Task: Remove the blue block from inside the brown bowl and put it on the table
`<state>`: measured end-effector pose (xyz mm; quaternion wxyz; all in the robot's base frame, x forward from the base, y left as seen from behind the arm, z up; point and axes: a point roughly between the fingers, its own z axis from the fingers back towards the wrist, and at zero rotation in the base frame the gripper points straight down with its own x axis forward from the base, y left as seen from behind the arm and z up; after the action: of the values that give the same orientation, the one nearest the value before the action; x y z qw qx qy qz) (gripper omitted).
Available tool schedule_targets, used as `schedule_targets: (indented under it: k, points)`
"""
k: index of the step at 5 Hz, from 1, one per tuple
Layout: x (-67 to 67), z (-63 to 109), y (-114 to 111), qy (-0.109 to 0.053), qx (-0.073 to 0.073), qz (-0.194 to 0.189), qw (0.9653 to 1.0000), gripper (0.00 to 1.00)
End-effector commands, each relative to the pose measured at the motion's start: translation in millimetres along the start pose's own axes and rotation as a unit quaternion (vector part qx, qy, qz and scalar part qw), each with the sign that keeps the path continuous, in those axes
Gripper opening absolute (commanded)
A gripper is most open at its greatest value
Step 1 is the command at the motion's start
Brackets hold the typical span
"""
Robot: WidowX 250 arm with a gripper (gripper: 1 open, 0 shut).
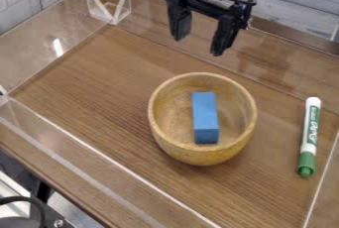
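Note:
The blue block (205, 117) lies inside the brown bowl (169, 123), resting lengthwise on the bowl's bottom. The bowl stands on the table (93, 83), right of centre and toward the front. My gripper (201, 30) hangs above the table behind the bowl, pointing down. Its two black fingers (177, 22) stand apart with nothing between them, so it is open. It touches neither the bowl nor the block.
A green-and-white marker (307, 137) lies on the table to the right of the bowl. Low clear acrylic walls (106, 9) edge the tabletop on the back, left and front sides.

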<state>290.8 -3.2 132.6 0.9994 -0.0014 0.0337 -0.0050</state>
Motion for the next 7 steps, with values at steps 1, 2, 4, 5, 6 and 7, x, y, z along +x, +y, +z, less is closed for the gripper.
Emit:
schedule_targets:
  k: [1, 2, 4, 5, 6, 7]
  points:
    - [-9.1, -3.5, -8, -0.002, -0.004, 0.022, 0.9997, 1.0]
    - [-21.6, -8.0, -19, -0.011, -0.009, 0.056, 0.9983, 1.0]
    - [-32.2, -10.3, -37, -0.023, -0.017, 0.075, 0.9967, 1.0]
    - [-35.0, -14.6, -43, -0.024, -0.019, 0.078, 0.9965, 1.0]
    - [-36.6, -19.2, -47, -0.023, -0.021, 0.08, 0.9963, 1.0]
    - [-37.0, -23.7, -49, -0.021, -0.021, 0.082, 0.9962, 1.0]
